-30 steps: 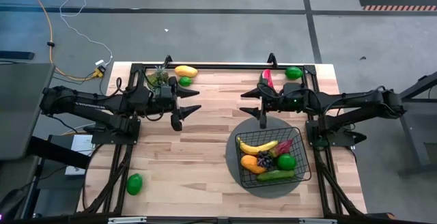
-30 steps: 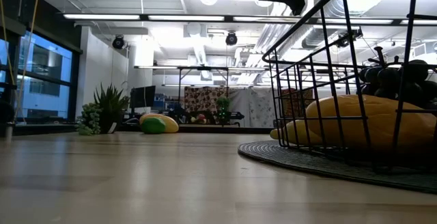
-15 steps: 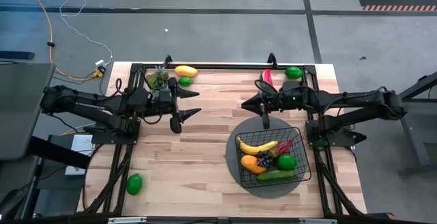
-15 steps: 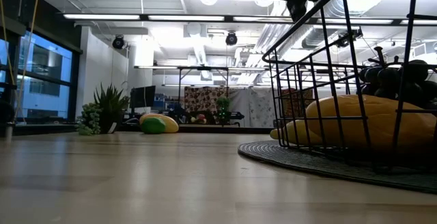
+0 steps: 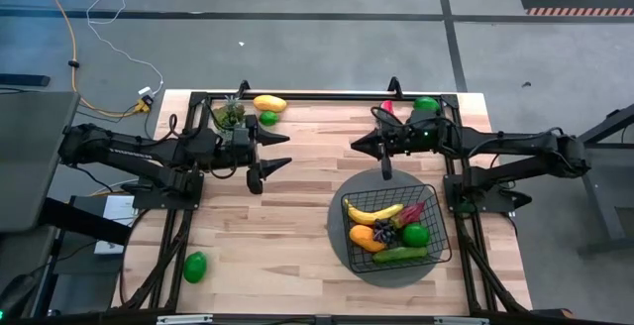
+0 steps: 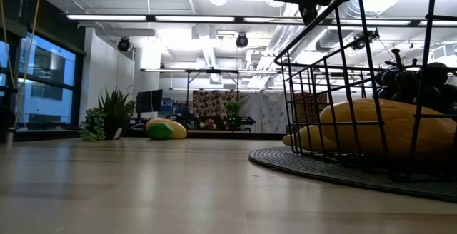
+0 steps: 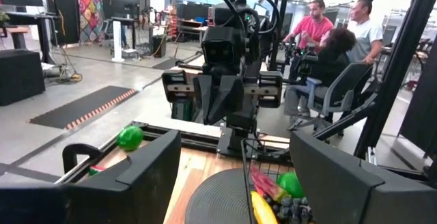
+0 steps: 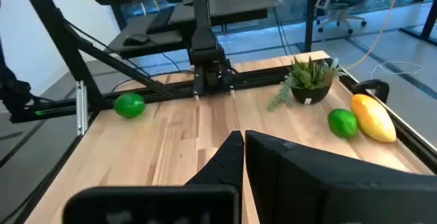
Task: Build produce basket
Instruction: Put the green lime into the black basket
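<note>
The black wire basket (image 5: 394, 228) stands on a round grey mat (image 5: 342, 251) at the near right. It holds a banana (image 5: 372, 211), a dragon fruit, an orange mango, grapes, a lime and a cucumber (image 5: 401, 255). My right gripper (image 5: 355, 145) hovers shut and empty beyond the basket's far left corner. My left gripper (image 5: 285, 148) hovers open and empty over the table's left middle. On the table lie a yellow mango (image 5: 268, 102), a lime (image 5: 267, 118), a lime (image 5: 426, 105), a lime (image 5: 195, 266) and a watermelon slice (image 5: 386, 108), partly under the right arm.
A small potted plant (image 5: 230, 115) stands at the far left beside the mango. A black frame rail (image 5: 327, 95) runs along the far edge. Bare wood lies between the two grippers and left of the mat. People sit beyond the table's right side (image 7: 328, 39).
My right gripper has shut on nothing and has drawn slightly toward the table's far edge, so the arm now covers more of the watermelon slice.
</note>
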`<control>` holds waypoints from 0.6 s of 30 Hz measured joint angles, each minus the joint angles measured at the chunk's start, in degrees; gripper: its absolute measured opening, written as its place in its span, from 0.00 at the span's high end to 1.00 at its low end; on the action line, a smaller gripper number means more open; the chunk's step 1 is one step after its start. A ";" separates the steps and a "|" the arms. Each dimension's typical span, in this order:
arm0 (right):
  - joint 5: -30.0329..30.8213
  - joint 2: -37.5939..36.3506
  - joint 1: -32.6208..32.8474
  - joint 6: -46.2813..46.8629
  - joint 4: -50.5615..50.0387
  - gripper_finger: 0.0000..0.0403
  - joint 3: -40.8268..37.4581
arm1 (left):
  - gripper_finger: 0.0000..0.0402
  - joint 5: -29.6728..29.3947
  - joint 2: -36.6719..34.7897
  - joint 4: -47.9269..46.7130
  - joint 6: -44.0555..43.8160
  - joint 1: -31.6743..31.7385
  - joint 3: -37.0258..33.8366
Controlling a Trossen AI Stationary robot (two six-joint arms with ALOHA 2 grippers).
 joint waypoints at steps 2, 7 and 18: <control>-0.12 -0.05 -0.01 0.44 4.09 1.00 -1.98 | 0.34 0.01 0.00 0.01 0.00 0.00 0.00; -0.23 -0.18 -0.01 6.61 17.53 1.00 -10.80 | 0.34 0.01 0.00 -0.02 0.00 0.00 0.00; -2.04 -4.17 0.01 7.51 19.19 1.00 -12.11 | 0.34 -1.95 0.00 -0.61 -1.50 0.00 0.00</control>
